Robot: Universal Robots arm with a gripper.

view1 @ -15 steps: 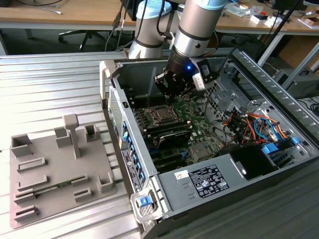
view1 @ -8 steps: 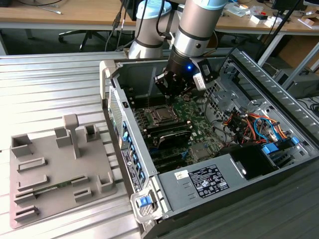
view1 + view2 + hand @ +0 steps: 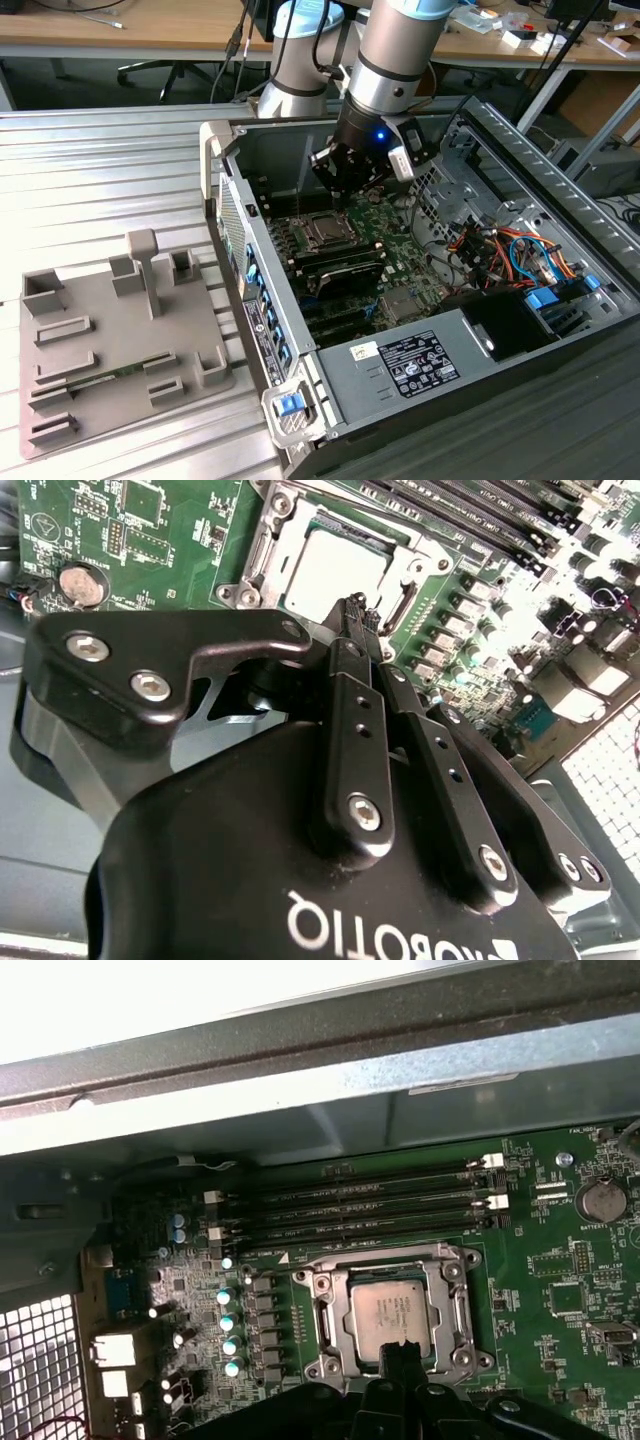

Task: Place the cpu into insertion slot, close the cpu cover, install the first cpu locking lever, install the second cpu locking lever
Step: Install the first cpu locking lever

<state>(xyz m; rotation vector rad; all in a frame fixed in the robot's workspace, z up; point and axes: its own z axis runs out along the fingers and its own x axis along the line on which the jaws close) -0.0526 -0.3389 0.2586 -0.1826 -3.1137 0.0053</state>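
Ribbed grey metal table holds an open dark computer case. Small grey square cpu sits in its slot, and the thin silver cpu cover looks shut, I think. Black gripper (fingers pinched together, nothing between) hovers at the slot's edge. Best to press slow and straight.

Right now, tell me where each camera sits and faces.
Exterior view: off the arm, above the open computer case, looking down into it; arm and gripper show.
First wrist view: on the wrist, facing the motherboard; gripper by the chip.
Second wrist view: on the wrist, looking along the gripper to the chip.
Shared: both wrist views show chip and gripper.
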